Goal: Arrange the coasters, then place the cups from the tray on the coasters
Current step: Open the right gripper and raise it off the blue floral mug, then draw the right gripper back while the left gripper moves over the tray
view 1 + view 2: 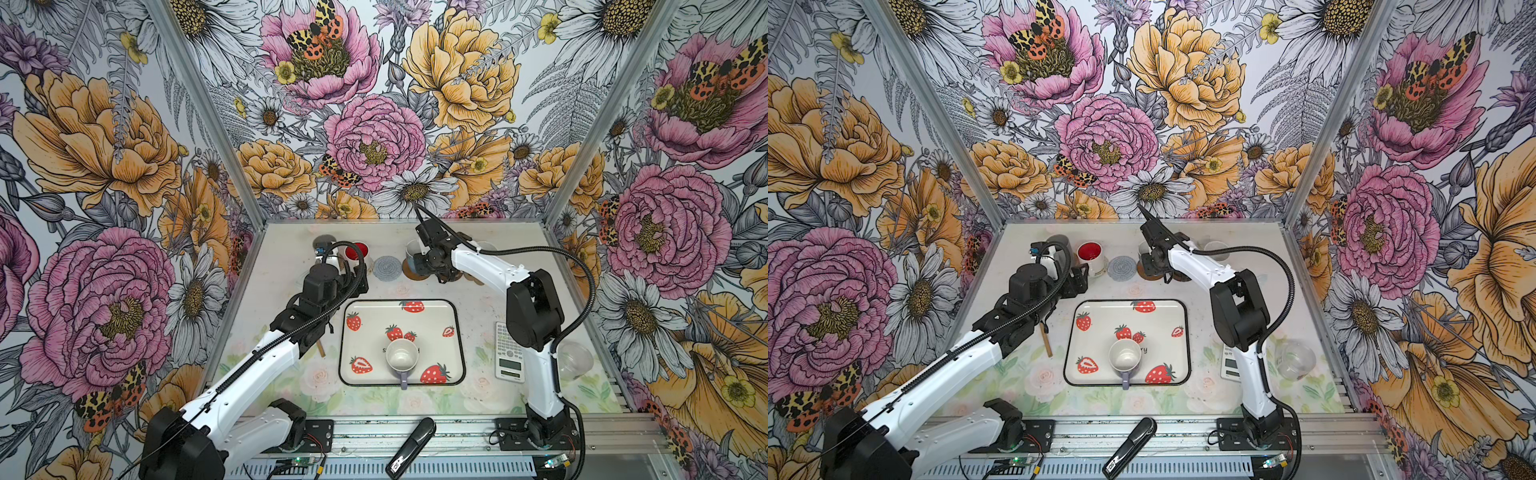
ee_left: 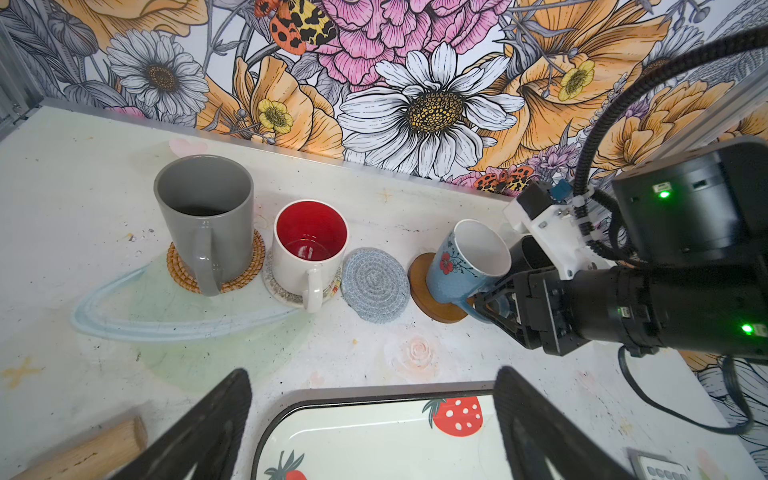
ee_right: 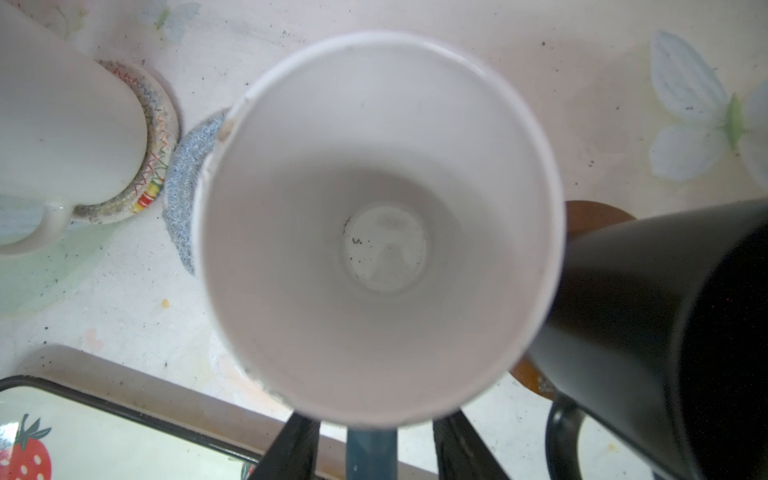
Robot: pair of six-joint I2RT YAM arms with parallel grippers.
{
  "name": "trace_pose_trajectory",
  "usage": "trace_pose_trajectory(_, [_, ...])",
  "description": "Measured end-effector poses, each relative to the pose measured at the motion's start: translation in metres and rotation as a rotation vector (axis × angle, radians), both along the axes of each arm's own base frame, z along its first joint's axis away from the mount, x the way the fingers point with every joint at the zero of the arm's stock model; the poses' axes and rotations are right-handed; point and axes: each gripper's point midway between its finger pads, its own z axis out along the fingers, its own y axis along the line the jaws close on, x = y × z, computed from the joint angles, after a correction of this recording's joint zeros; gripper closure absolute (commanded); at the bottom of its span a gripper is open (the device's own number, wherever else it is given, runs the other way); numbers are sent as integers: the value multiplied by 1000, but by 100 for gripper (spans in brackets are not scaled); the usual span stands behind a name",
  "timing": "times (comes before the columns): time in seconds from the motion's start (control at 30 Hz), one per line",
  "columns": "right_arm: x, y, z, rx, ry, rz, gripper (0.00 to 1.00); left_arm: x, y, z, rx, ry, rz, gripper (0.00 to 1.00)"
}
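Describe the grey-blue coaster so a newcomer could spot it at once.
Behind the strawberry tray, a row of cups on coasters runs along the back wall. The grey-blue crochet coaster lies between the red-lined white mug and the blue mug. Its neighbours carry cups; it is bare.

White arm links (image 1: 232, 386), black joints (image 1: 534, 309), corrugated black cables (image 1: 593, 291).
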Motion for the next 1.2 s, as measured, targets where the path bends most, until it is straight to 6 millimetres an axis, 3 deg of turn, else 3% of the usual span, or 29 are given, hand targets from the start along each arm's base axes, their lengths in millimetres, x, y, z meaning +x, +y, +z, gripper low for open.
trace_pose_trajectory(0.27, [-8,-8,21,3,-32,-15,41,-1,1,4,-5,-9,1,8])
trace_pose_trajectory(0.67, [-24,-16,68,60,-127,-52,34,-3,2,8,-11,-19,0,8])
trace_pose_trajectory(0.97, [-48,-31,124,195,-305,-180,32,-5,-4,5,3,5,-16,8])
trace_pose_trajectory(1.2, [-71,-49,165,334,-448,-269,28,-9,-28,26,6,3,-79,8])
